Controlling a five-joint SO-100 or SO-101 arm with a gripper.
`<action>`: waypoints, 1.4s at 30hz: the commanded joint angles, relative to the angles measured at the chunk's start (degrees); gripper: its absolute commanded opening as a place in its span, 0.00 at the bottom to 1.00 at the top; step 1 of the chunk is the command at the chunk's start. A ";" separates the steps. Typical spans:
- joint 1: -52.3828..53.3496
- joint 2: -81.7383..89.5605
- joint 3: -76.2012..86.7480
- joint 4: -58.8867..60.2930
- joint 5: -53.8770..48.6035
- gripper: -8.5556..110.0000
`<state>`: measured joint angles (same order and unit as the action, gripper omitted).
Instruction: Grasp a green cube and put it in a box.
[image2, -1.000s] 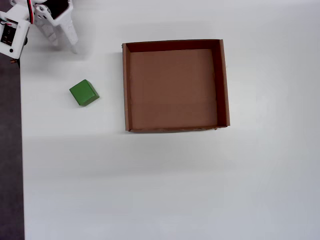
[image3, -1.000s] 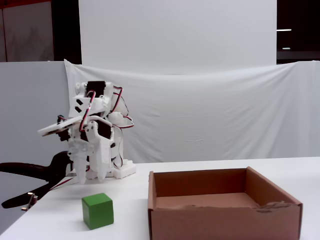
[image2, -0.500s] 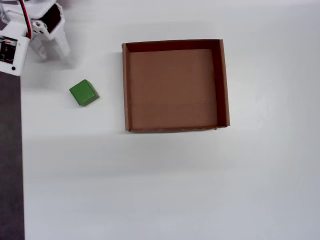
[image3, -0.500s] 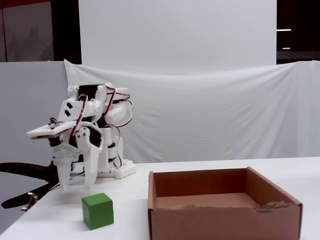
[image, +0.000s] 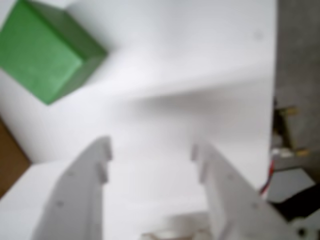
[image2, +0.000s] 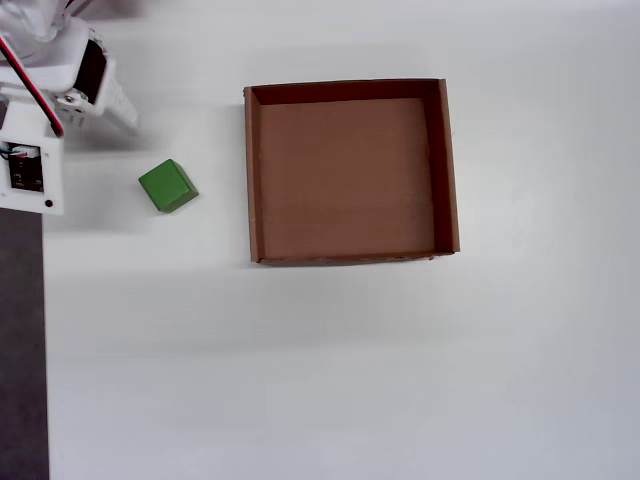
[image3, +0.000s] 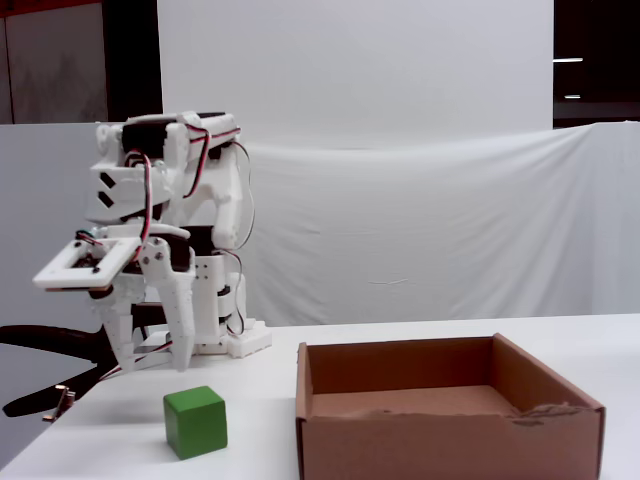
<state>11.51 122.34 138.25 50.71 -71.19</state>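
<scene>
Green cube (image2: 167, 186) sits on the table left of the box (image2: 252, 170) in overhead view; gripper (image: 152, 150) hangs spread and empty, probably short of it, wrist view blurry

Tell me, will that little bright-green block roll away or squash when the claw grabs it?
The small matte bright-green cube probably won't roll: it rests on a flat face on the white table. Its crisp edges suggest it's stiff, and the dull finish should give the open white gripper decent grip.

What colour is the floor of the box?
Plain brown cardboard, floor and walls of the box alike; clearest in the overhead view.
</scene>
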 joint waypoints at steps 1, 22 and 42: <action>-1.23 -3.25 -5.54 0.62 -1.49 0.31; -5.27 -18.37 -21.09 9.23 -9.05 0.33; -9.05 -25.93 -27.60 0.79 -10.90 0.33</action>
<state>2.81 95.89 113.82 52.12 -81.04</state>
